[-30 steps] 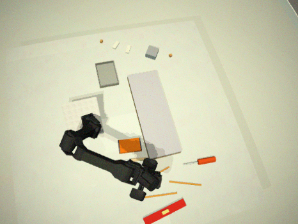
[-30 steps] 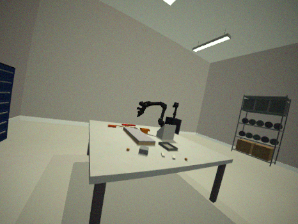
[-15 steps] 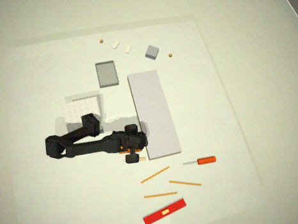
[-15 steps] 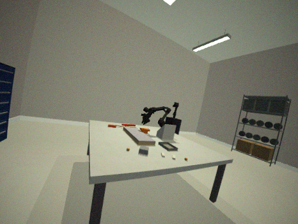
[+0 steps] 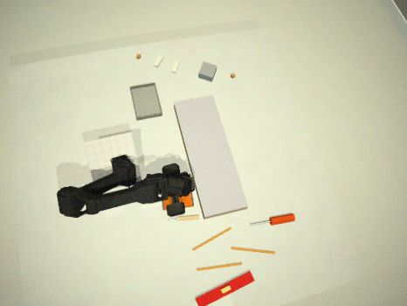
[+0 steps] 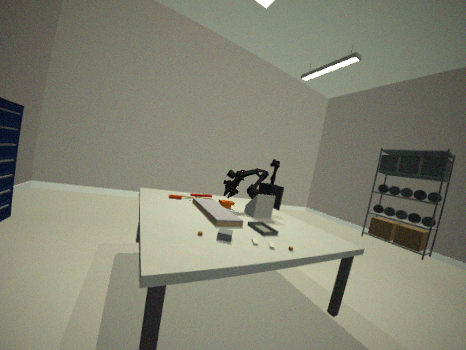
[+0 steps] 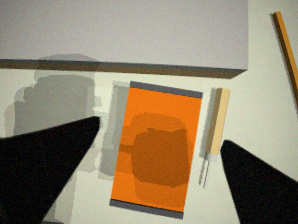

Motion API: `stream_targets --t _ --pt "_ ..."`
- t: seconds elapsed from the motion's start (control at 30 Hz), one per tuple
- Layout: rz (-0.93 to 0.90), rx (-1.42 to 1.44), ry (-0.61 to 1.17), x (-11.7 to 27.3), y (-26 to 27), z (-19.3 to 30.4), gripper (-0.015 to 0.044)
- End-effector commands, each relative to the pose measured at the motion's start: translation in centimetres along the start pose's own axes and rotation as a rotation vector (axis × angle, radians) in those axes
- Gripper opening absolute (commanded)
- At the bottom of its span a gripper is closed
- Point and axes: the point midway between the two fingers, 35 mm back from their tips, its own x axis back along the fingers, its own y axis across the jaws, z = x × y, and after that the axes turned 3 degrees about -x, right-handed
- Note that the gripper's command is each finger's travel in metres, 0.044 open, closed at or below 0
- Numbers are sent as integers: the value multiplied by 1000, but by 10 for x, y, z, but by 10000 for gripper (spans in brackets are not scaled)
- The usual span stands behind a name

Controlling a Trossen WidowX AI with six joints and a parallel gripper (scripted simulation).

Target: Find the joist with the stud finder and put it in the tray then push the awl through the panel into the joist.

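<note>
The tool (image 5: 176,189) (image 6: 228,192) (image 7: 160,133) stands wide and empty over the stud finder (image 5: 185,201) (image 6: 226,203) (image 7: 159,150); likely the pickup step, needing a careful descent clear of the awl (image 5: 189,217) (image 7: 218,121).

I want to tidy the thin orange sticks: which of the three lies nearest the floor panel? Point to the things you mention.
The slanted stick (image 5: 211,239), just off the floor panel's (image 5: 210,153) (image 7: 125,32) short end; the other two lie farther from it.
</note>
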Motion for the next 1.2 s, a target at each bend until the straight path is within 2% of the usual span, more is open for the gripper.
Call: stream_targets --t 0.0,1.17 --pt "-5 7 2 0 0 4 440" --pt "-3 8 2 -45 -2 26 440"
